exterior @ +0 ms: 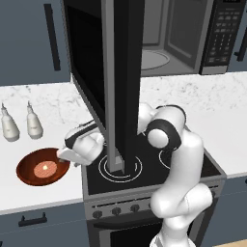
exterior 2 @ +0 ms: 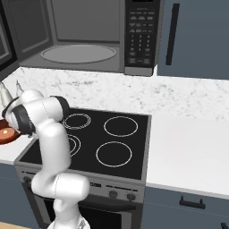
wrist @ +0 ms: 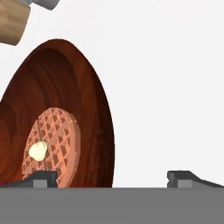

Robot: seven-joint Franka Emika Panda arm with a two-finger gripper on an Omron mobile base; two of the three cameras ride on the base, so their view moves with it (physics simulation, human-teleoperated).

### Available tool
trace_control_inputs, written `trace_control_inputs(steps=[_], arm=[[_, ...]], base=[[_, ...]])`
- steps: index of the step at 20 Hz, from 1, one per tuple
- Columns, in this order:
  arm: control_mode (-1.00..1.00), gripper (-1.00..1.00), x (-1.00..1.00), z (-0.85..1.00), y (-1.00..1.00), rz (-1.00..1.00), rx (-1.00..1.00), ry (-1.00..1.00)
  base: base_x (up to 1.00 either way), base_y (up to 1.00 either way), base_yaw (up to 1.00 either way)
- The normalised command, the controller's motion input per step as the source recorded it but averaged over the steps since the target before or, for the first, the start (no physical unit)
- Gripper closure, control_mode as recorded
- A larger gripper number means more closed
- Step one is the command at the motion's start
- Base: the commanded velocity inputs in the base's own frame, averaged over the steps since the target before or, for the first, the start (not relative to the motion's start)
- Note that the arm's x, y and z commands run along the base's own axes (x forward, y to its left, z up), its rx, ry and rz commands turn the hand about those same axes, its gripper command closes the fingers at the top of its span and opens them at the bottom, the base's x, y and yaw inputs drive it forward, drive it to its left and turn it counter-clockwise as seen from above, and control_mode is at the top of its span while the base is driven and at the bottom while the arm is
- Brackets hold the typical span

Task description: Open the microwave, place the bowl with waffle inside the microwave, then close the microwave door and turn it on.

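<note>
The microwave (exterior: pixel 183 34) hangs above the stove with its cavity showing. The microwave door (exterior: pixel 120 82) stands swung out toward me, seen edge-on. The reddish-brown bowl (exterior: pixel 28 170) sits on the white counter left of the stove, with the waffle (exterior: pixel 46 168) in its middle. My gripper (exterior: pixel 63 156) is low at the bowl's right rim. In the hand view the gripper (wrist: pixel 111 177) is open. One fingertip (wrist: pixel 41 178) is over the bowl (wrist: pixel 83 100) beside the waffle (wrist: pixel 52 140), the other over the counter, so the rim lies between them. Whether they touch it I cannot tell.
Two white bottles (exterior: pixel 8 126) (exterior: pixel 33 123) stand behind the bowl. The black stovetop (exterior: pixel 149 166) lies under the open door. The keypad panel (exterior 2: pixel 141 36) is on the microwave's right. White counter (exterior 2: pixel 188 147) extends right of the stove.
</note>
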Motion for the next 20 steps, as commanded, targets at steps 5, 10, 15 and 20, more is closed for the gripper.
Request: trace_control_inputs(steps=[5, 10, 15, 20], arm=[[-1.00, -1.00, 0.35, -0.28, 0.19, 0.00, 0.00, 0.03], [-1.00, 1.00, 0.09, -0.06, 0.15, 0.00, 0.00, 0.03], [-1.00, 1.00, 0.08, -0.01, 0.05, 0.00, 0.00, 0.09], [-1.00, 1.00, -0.02, 0.00, 0.00, 0.00, 0.00, -0.01]], base=[[0.00, 0.00, 0.00], [0.00, 0.00, 0.00], [0.00, 0.00, 0.00], [0.00, 0.00, 0.00]])
